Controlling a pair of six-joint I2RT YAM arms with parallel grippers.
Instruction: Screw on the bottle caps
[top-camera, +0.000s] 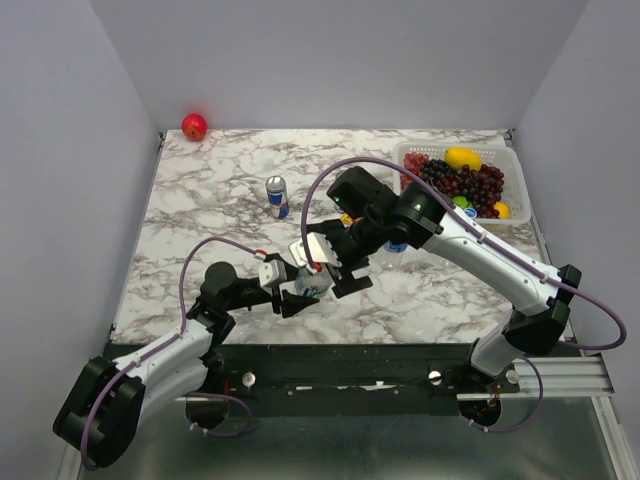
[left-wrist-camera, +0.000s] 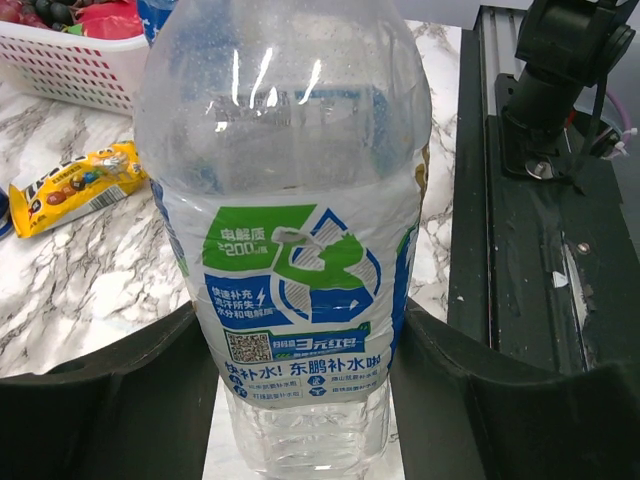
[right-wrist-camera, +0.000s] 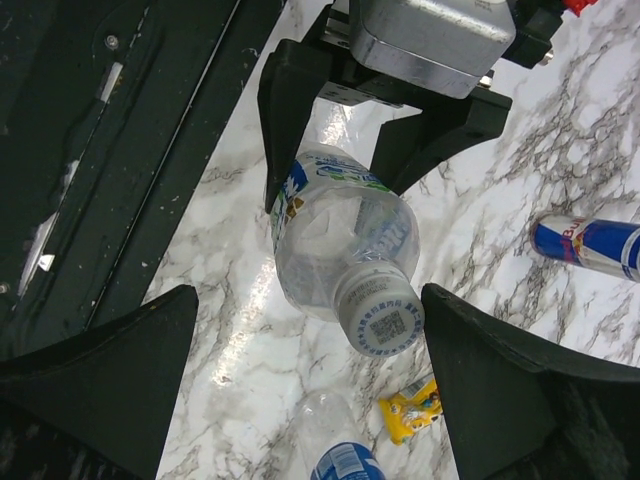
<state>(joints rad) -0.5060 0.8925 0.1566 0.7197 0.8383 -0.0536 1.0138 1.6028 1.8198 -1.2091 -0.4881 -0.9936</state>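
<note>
Top view, the left pincer (top-camera: 298, 290) is clamped on a clear water bottle (top-camera: 314, 281) near the marble surface's (top-camera: 220, 200) front edge; left wrist, its fingers (left-wrist-camera: 120, 410) squeeze the labelled body; right wrist, the right pincer (right-wrist-camera: 310, 300) gapes wide around the whitish cap (right-wrist-camera: 381, 316), not touching it.

From my station both arms look alike: the left arm (top-camera: 165, 356) and right arm (top-camera: 490, 255) wear white shells between black joints, each trailing a looping purple cable (top-camera: 400, 163). The left gripper (right-wrist-camera: 333, 190) has a silver housing (right-wrist-camera: 430, 35) above black wedge-shaped fingers (right-wrist-camera: 288, 100), with a small red fitting (right-wrist-camera: 573, 6) at its side.
</note>
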